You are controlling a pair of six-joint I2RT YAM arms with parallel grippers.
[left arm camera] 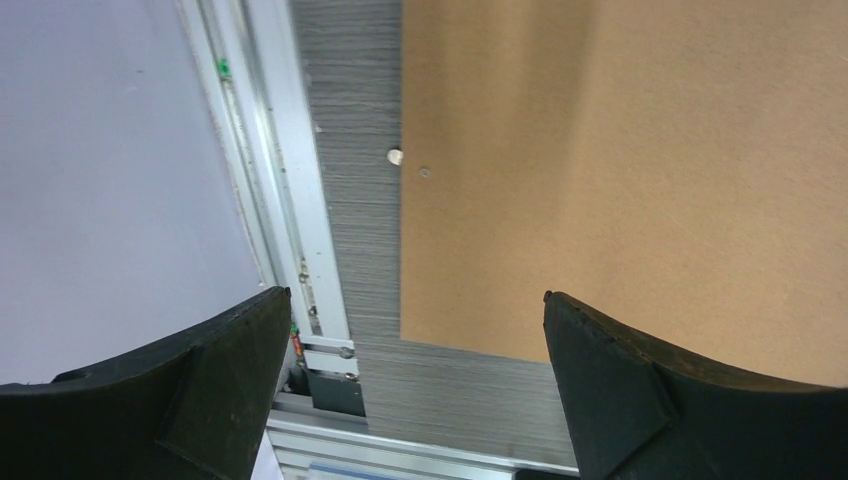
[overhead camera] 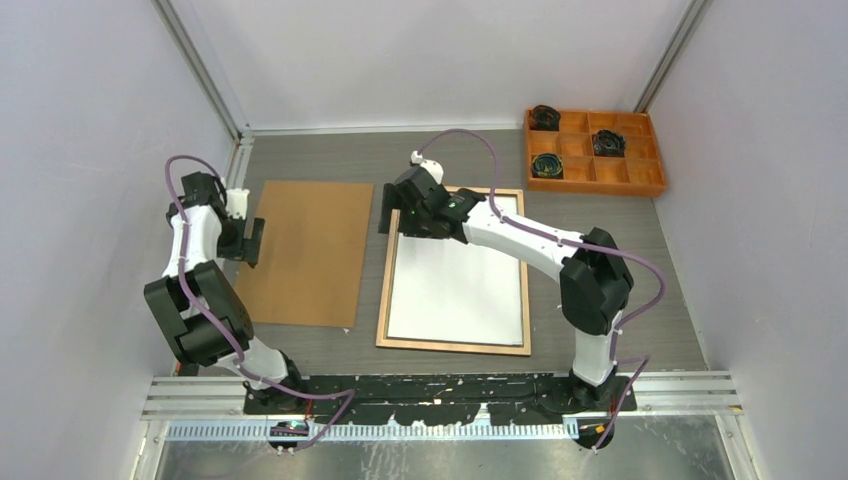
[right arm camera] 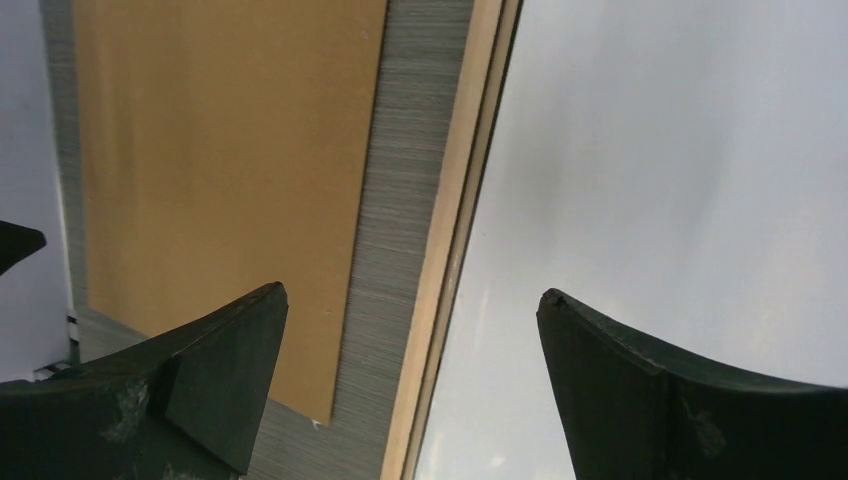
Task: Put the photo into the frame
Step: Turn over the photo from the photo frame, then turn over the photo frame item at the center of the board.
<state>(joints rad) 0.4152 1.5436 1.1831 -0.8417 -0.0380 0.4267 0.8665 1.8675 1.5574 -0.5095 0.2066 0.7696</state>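
Observation:
The frame [overhead camera: 452,347] lies flat at the table's middle, its light wood-coloured back up. A white sheet [overhead camera: 460,285] fills its opening. It looks like the photo's blank back, and no landscape side shows. My right gripper [overhead camera: 390,218] is open and empty, hovering over the frame's far left corner. In the right wrist view its jaws [right arm camera: 412,292] straddle the frame's wooden rim [right arm camera: 455,220], with the white sheet [right arm camera: 680,150] to the right. My left gripper [overhead camera: 252,240] is open and empty at the left edge of the brown backing panel [overhead camera: 305,250].
The backing panel [left arm camera: 620,150] lies flat left of the frame, with a narrow strip of grey table between them. An orange compartment tray [overhead camera: 593,150] holding dark round items stands at the far right. An aluminium rail [left arm camera: 290,180] and white walls border the table.

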